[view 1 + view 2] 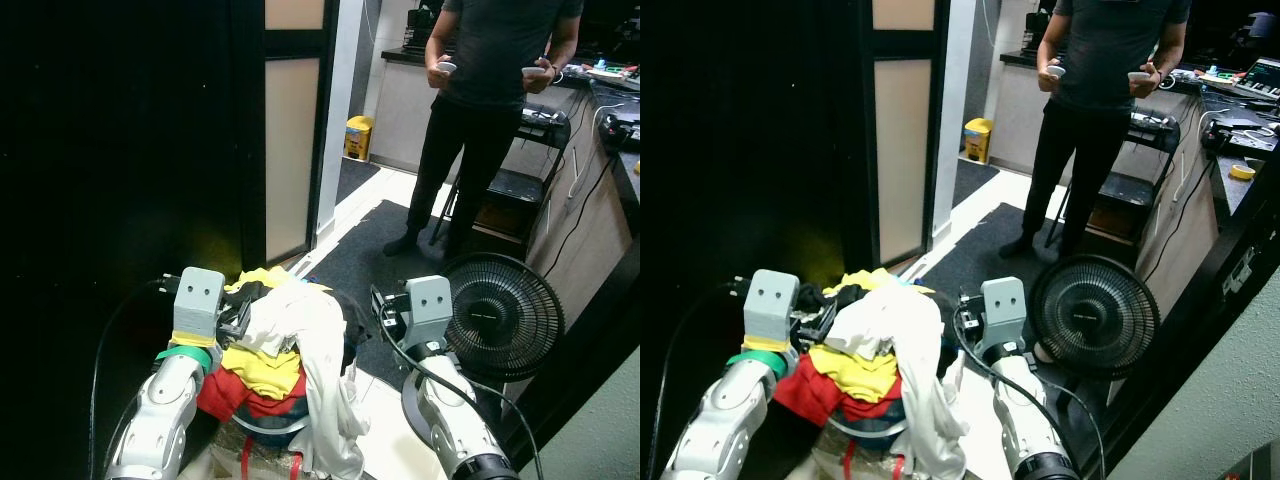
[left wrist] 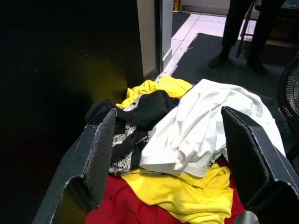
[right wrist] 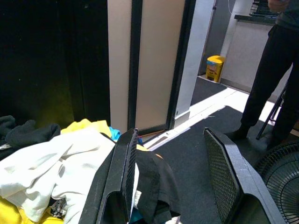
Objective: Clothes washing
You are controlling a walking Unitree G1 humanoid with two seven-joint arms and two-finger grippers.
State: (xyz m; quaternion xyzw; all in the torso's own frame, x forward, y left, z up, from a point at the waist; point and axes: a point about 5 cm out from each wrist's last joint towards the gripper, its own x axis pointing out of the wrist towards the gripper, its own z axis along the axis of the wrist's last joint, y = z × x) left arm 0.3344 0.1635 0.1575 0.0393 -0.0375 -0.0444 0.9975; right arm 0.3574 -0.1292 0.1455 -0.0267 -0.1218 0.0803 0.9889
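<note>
Laundry pile [image 1: 285,350] heaped on a largely buried basket [image 1: 262,430] at 6 o'clock, flanked by left gripper [image 2: 170,154] and right gripper [image 3: 175,172], fingers apart; pedestal fan [image 1: 503,316] at 3 o'clock; person [image 1: 480,110], head cropped, at 1 o'clock.

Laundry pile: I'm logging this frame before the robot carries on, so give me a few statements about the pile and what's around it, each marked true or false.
1. A white garment lies on top of the laundry pile and hangs down its front. True.
2. The left gripper is shut on a yellow shirt. False: its fingers stand open on either side of the clothes.
3. A black fan stands on the floor to the robot's right. True.
4. The person is crouching by the pile. False: they stand farther back on the dark mat.
5. The right gripper is open. True.
</note>
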